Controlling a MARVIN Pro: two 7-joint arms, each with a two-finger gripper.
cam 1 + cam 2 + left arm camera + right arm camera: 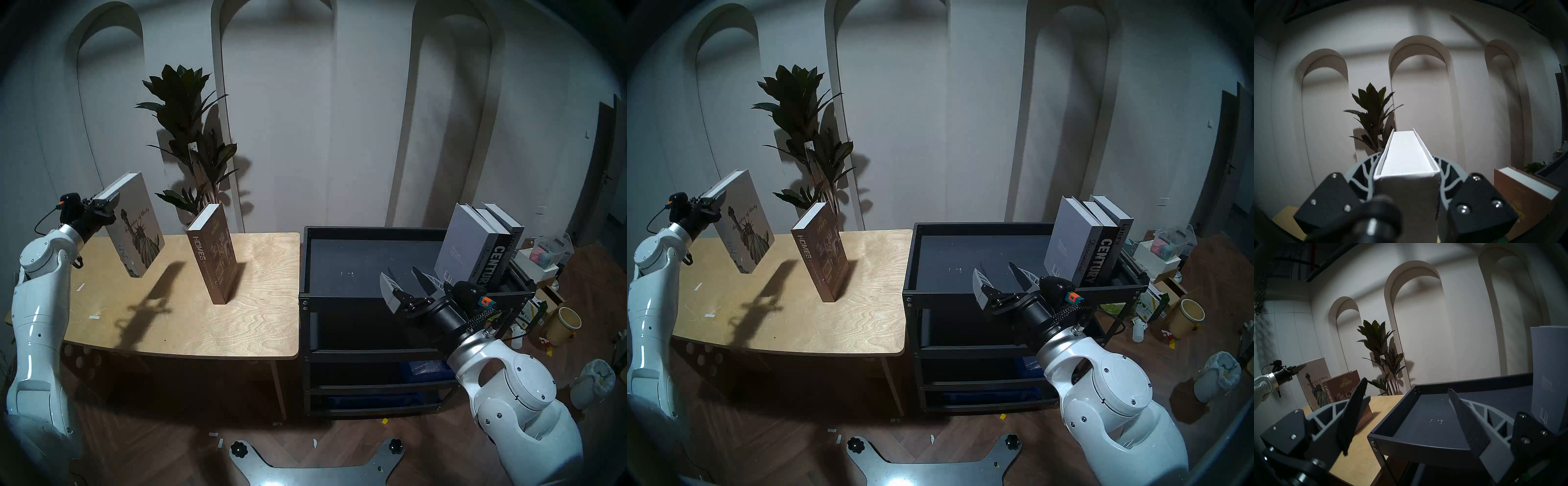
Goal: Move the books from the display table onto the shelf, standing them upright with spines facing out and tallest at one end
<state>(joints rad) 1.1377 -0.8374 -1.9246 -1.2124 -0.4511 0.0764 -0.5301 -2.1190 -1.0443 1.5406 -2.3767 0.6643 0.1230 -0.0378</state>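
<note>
You see the brown "HOMES" hardcover (1522, 200) at the left wrist view's lower right, and the white Statue of Liberty book's (1407, 195) covers stay hidden there.

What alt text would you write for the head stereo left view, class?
The left gripper holds the white Statue of Liberty book lifted above the plywood table, where the brown HOMES book stands upright. Three books stand on the black cart; the right gripper hangs open.
</note>
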